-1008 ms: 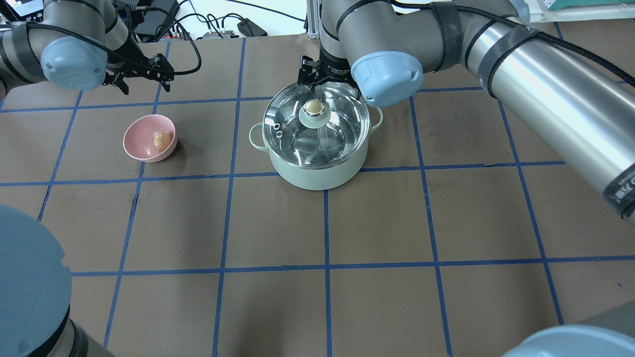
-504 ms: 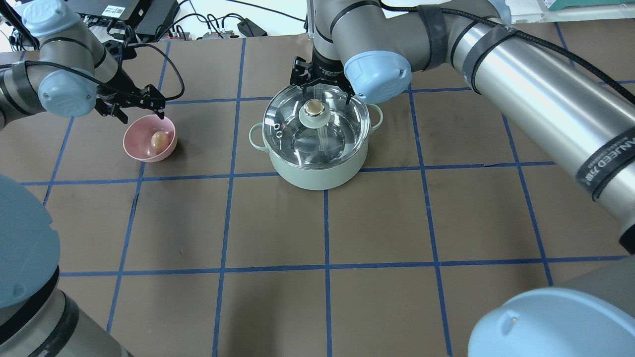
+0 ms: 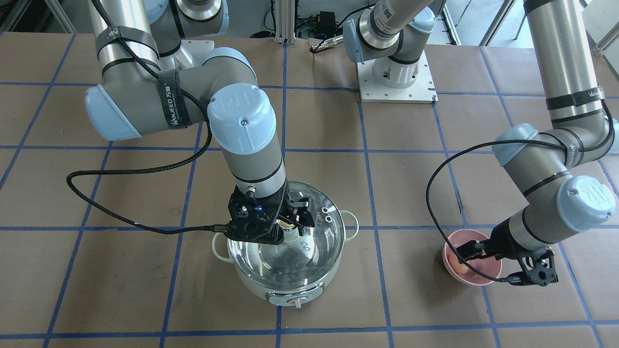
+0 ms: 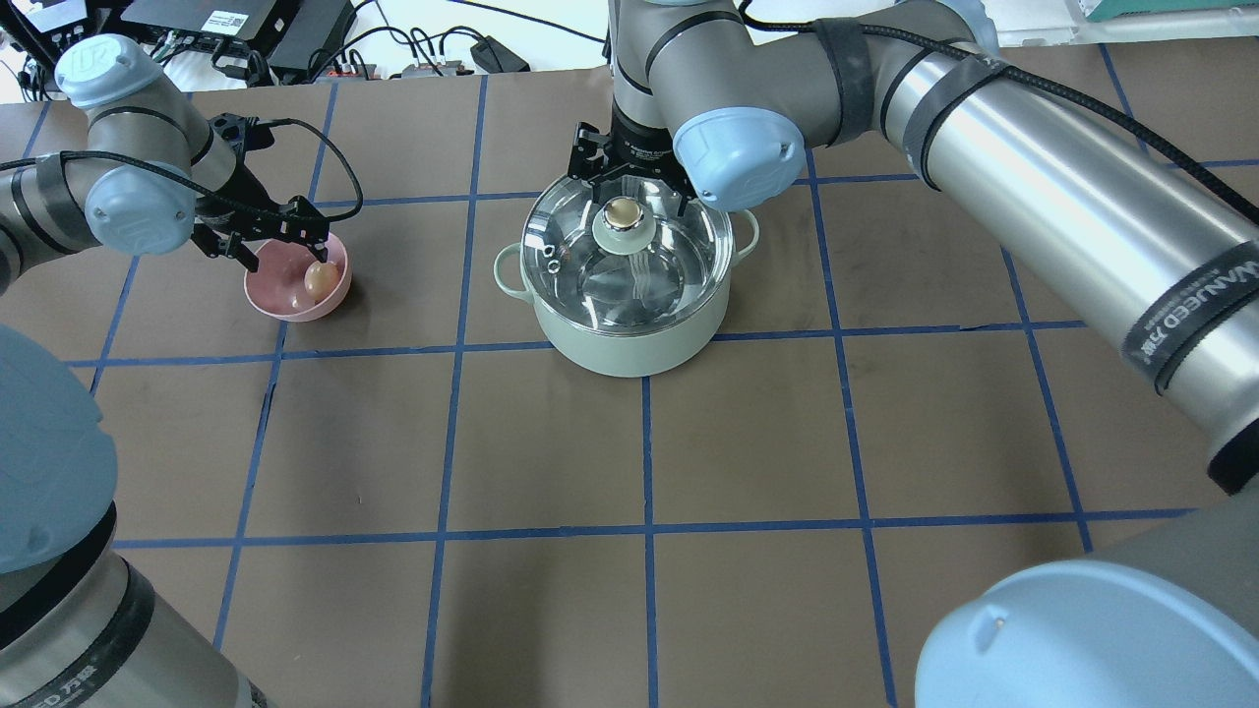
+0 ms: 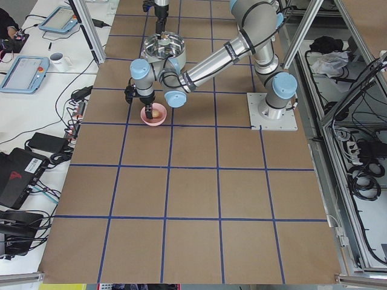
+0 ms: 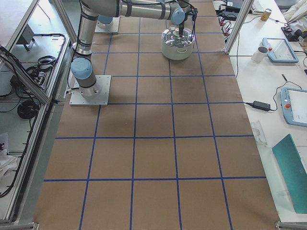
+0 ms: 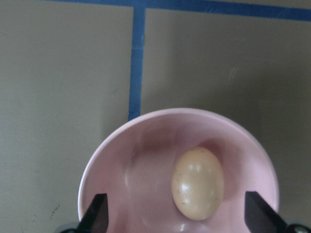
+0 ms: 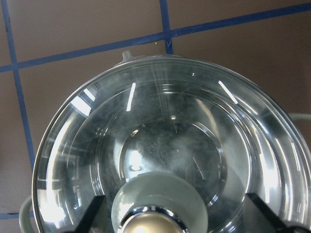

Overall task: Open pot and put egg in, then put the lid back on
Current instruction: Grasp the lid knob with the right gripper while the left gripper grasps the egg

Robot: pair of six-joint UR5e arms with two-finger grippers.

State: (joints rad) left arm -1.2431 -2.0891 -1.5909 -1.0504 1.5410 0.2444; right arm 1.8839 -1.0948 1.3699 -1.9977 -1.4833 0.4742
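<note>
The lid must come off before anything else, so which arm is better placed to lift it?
The right. Its open claw hangs over the lid, straddling the knob. The left claw is off at the pink bowl, open over the egg.

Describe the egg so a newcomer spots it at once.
Start at the big mint-green pot, then look to the small pink bowl on the robot's left of it. The egg lies inside that bowl: a tan oval, loose, unlike the round beige cap fixed on the pot's glass lid.
</note>
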